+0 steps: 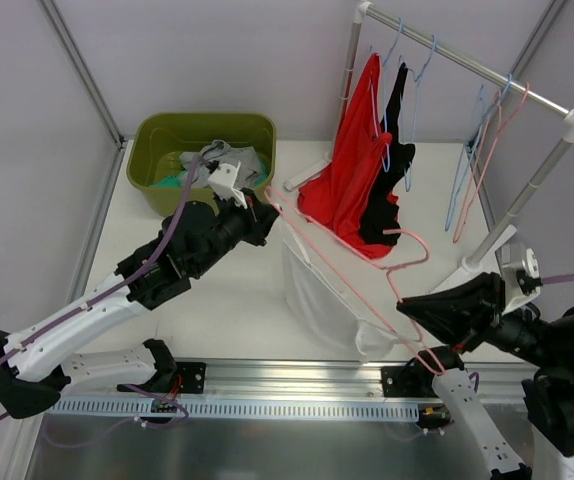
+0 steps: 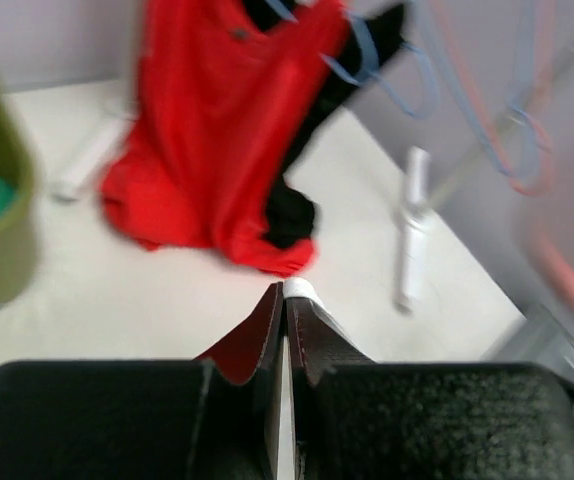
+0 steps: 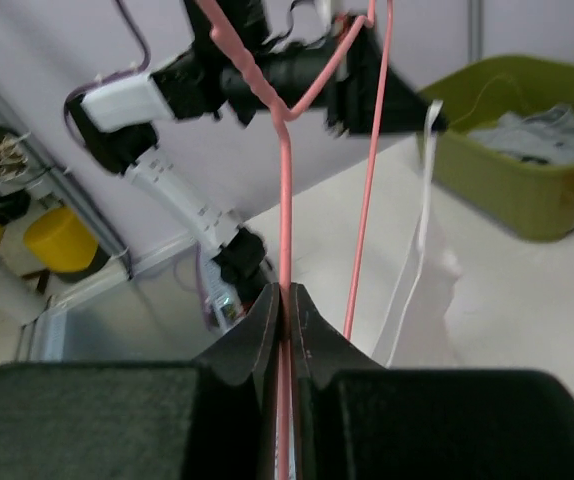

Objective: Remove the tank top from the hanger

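While clamping pink hanger (image 3: 284,200) wire in right hand (image 3: 285,300), shut on it, hold steady. With left hand (image 2: 285,295) shut, seemingly pinching white tank top (image 1: 317,290) strap, draw strap off hanger end slowly. Mind rest of tank top, hanging below hanger between 2 arms, over tabletop (image 1: 217,295).

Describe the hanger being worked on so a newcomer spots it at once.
Start at the clothes rack on the right, then move down-left to the table's middle. The pink hanger there is off the rack and carries a white tank top; the other hangers hang on the rack.
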Motion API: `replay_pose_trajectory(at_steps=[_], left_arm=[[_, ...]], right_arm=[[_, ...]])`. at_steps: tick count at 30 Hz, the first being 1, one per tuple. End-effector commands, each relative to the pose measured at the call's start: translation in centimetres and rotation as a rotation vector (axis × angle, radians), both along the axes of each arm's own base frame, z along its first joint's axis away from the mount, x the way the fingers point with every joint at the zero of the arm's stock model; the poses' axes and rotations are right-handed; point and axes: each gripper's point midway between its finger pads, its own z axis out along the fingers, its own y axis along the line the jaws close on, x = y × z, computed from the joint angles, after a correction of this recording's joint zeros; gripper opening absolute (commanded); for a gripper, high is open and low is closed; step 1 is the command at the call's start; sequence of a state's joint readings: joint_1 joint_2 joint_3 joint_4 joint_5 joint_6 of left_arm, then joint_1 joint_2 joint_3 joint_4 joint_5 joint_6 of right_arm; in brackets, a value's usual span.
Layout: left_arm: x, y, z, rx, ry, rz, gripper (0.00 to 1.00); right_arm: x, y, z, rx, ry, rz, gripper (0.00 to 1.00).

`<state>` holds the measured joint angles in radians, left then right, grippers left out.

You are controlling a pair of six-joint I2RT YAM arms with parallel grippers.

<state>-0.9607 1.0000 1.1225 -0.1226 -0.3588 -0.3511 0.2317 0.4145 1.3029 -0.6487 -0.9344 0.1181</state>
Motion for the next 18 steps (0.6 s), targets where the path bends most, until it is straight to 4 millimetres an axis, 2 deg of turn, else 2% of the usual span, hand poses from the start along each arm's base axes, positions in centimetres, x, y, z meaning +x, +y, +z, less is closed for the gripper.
replay_pose_trajectory(at_steps=[1, 2, 3, 4, 5, 6, 7, 8, 9, 11, 13, 15, 17, 18], left_arm=[[-5.4, -4.7, 1.3, -0.093, -0.011, -0.402, 0.00], [-6.6, -5.3, 1.5, -0.118, 0.000, -0.471, 0.00], [-7.1, -5.6, 1.4, -0.125, 0.011, -0.500, 0.00], [-7.4, -5.8, 1.6, -0.142, 0.008, -0.523, 0.00], [-7.7, -6.2, 1.3, -0.148, 0.026, -0.544, 0.00], [-8.0, -6.3, 1.2, -0.150, 0.035, -0.560, 0.00], [-7.8, -6.7, 0.3, -0.144, 0.066, -0.558, 0.00], [-7.5, -6.8, -0.3, -0.136, 0.080, -0.549, 0.00], [-6.9, -6.9, -0.9, -0.129, 0.094, -0.517, 0.00], [-4.9, -6.4, -4.1, -0.088, 0.206, -0.375, 0.00], [-2.8, -5.6, -7.0, -0.047, 0.311, -0.244, 0.00], [-2.1, -5.4, -8.3, -0.042, 0.354, -0.189, 0.00], [-0.7, -3.9, -10.7, 0.010, 0.395, -0.053, 0.00], [-0.2, -3.2, -11.4, 0.029, 0.403, -0.001, 0.00]], right_arm=[[4.8, -0.1, 5.5, 0.264, -0.114, -0.112, 0.00], [5.9, -0.3, 6.2, 0.314, -0.137, -0.139, 0.00], [6.5, -1.1, 8.9, 0.419, -0.251, -0.183, 0.00], [7.2, -1.4, 9.6, 0.480, -0.257, -0.191, 0.00], [9.6, -1.3, 8.9, 0.514, -0.243, -0.215, 0.00], [9.7, -2.4, 11.3, 0.615, -0.349, -0.249, 0.00], [10.4, -2.8, 11.8, 0.652, -0.373, -0.269, 0.00], [12.4, -2.9, 12.0, 0.669, -0.384, -0.301, 0.00], [12.8, -3.7, 13.4, 0.713, -0.454, -0.339, 0.00], [15.4, -4.2, 14.7, 0.668, -0.537, -0.445, 0.00], [17.2, -5.0, 15.1, 0.611, -0.592, -0.553, 0.00], [18.8, -6.5, 15.3, 0.583, -0.600, -0.680, 0.00], [18.9, -6.5, 14.8, 0.497, -0.557, -0.708, 0.00], [19.5, -6.2, 12.0, 0.369, -0.434, -0.724, 0.00]])
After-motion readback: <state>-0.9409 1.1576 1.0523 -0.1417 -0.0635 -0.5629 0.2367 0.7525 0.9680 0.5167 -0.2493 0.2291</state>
